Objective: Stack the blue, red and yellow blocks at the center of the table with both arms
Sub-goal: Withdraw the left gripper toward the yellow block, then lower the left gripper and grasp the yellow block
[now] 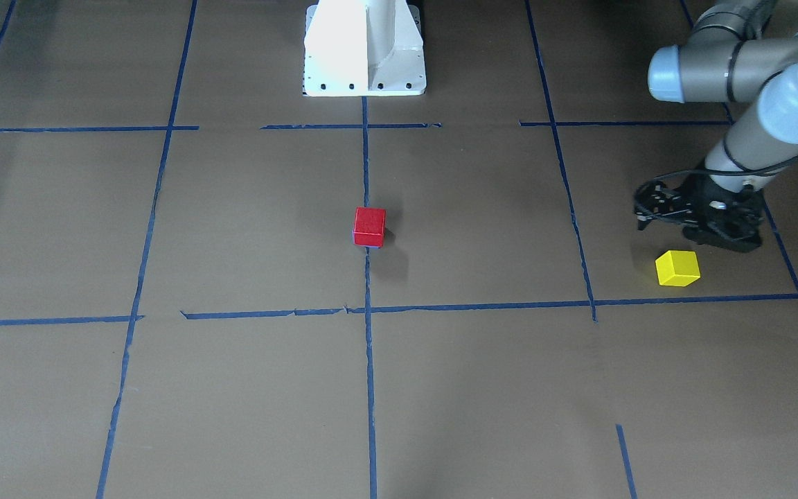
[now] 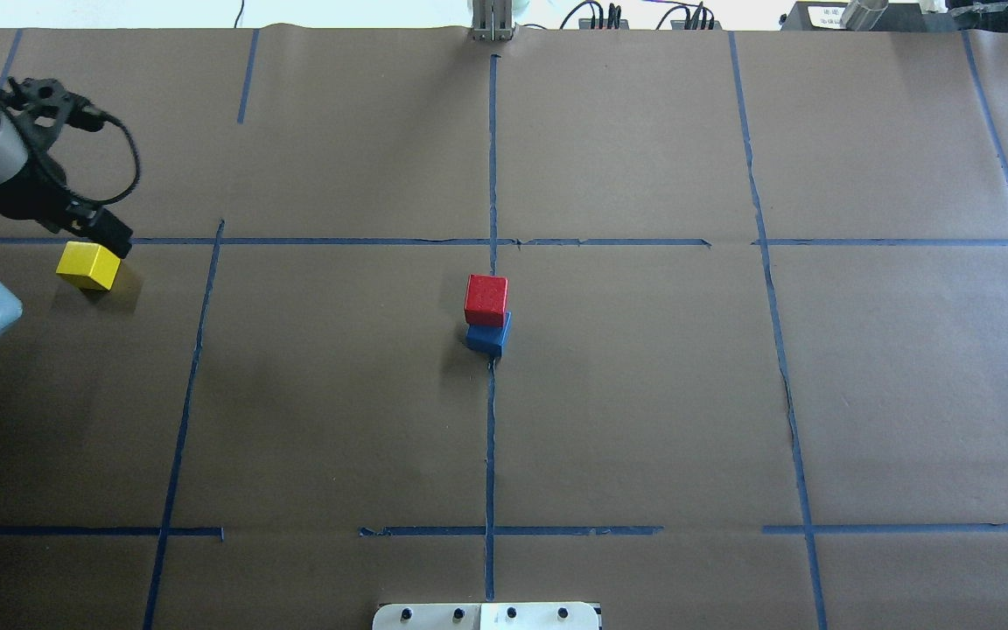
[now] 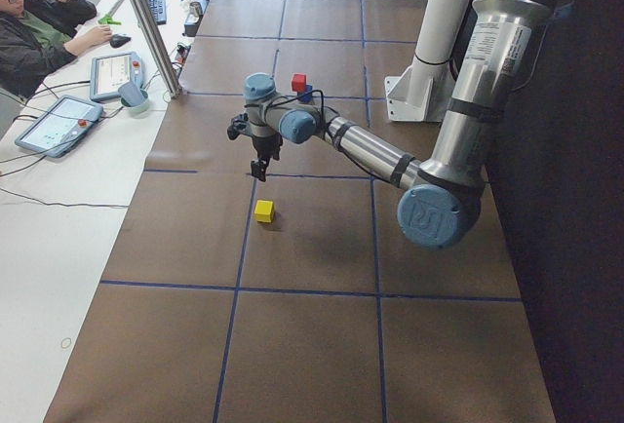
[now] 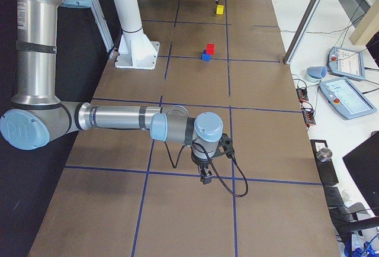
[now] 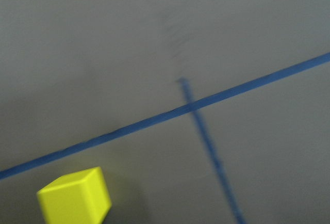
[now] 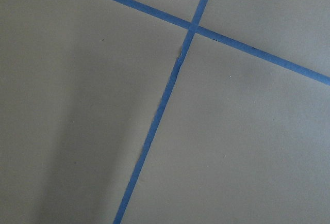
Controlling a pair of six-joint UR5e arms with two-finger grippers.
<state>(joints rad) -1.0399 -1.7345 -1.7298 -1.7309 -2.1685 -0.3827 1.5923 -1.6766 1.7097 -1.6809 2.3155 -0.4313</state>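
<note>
Left end effector (image 2: 110,234) hangs over the table (image 2: 338,394) at its left end, holding nothing; it is wide open. Yellow block (image 2: 88,265) lies just beneath, slightly offset and untouched. It is a cube with no long axis, skewed to the tape lines (image 2: 338,241). Red block (image 2: 486,299) sits on blue block (image 2: 488,336) at centre. Right end effector (image 4: 205,177) is well apart, state unclear.

The left pincer (image 2: 110,234) hangs pointing down off an outstretched arm; the right pincer (image 4: 205,178) does likewise.
</note>
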